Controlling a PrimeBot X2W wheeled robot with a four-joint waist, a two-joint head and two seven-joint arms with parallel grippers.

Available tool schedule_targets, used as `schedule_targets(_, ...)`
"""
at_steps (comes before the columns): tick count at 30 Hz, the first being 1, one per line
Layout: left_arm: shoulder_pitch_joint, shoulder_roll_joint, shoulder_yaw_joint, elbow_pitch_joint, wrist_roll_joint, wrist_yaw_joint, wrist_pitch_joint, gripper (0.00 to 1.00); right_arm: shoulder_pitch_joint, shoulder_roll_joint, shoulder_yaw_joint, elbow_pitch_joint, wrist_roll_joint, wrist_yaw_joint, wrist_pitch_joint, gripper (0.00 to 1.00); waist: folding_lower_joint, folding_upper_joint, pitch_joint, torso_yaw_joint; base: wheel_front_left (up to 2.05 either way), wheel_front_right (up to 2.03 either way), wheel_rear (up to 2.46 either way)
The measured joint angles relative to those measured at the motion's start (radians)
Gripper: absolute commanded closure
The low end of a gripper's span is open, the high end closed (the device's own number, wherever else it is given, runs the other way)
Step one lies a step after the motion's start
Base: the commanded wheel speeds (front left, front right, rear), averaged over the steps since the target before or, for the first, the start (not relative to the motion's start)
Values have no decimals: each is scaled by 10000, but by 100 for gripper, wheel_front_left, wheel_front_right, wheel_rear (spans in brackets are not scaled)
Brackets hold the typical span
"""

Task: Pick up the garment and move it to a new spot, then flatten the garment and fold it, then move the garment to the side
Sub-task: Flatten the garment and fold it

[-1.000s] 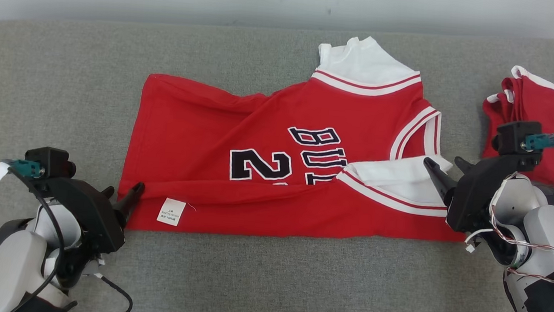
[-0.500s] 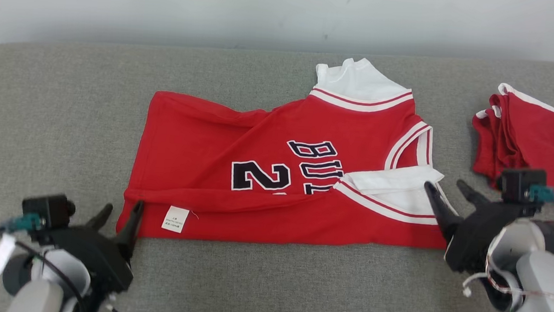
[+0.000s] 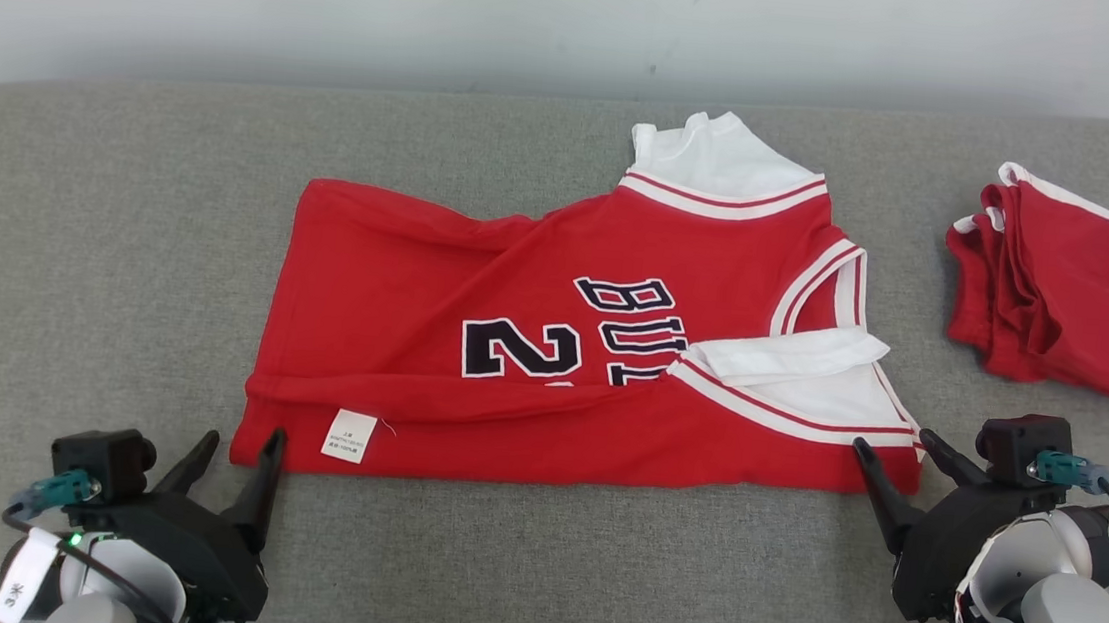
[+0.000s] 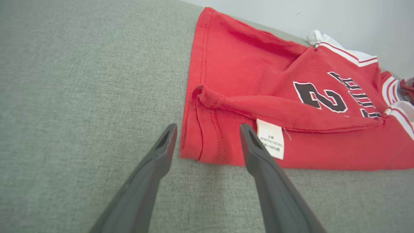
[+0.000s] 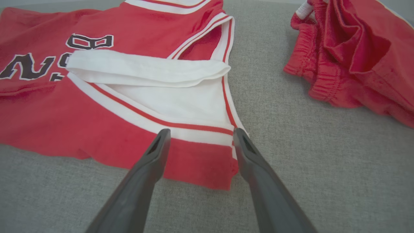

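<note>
The garment [image 3: 418, 259] is a red jersey with white trim and black lettering, spread sideways on the grey cushion. Its near long edge is folded over onto the front, leaving a white label [image 3: 349, 435] facing up. My left gripper [image 3: 242, 437] stands open just short of the jersey's near left corner [image 4: 190, 152], fingertips either side of it with nothing held. My right gripper [image 3: 891, 441] is open at the near right corner, by the white-lined shoulder [image 5: 181, 106], also holding nothing. In the wrist views the left gripper [image 4: 208, 127] and the right gripper [image 5: 201, 131] both show spread fingers above the cloth's edge.
A folded pile of red shorts [image 3: 1069, 286] lies on the cushion to the right of the jersey, and the right wrist view shows the shorts [image 5: 349, 55] close by. Bare grey cushion [image 3: 121, 213] stretches left and in front. A pale wall [image 3: 540, 19] runs behind.
Both grippers have stayed open and drawn back toward me off the jersey's near edge, which stays folded over. The head view itself also shifted early on.
</note>
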Motion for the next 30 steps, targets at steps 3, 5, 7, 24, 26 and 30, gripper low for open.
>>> schedule_targets(3, -21, -4, -109, 209, 71, 2, -52, 0, -7, 4, 82, 107, -109, -88, -33, 0, 2, 1, 78, -22, 0, 0, 0)
schedule_targets(5, -29, -31, -192, 307, 188, 4, -98, 0, -16, 10, 130, 272, -207, -174, -29, 0, 1, 1, 121, -31, 0, 0, 0)
schedule_targets(7, -54, -46, -245, 426, 324, 4, -142, 0, -16, 10, 150, 374, -234, -240, -29, 0, 2, 1, 160, -34, 0, 0, 0)
schedule_targets(24, -465, -282, -380, 1471, 230, -48, -270, 100, -211, 270, 295, 1005, -290, -320, -75, 100, 2, 1, 161, -25, 0, 0, 0)
schedule_targets(26, -465, -276, -410, 1532, 232, -90, -274, 100, -200, 272, 274, 1045, -263, -291, -161, 100, 2, 1, 90, -14, 0, 0, 0)
schedule_targets(30, -288, -272, -443, 1515, 228, -102, -407, 100, 19, 288, 23, 1014, 61, -190, -449, 100, 2, 1, -181, 3, 0, 0, 0)
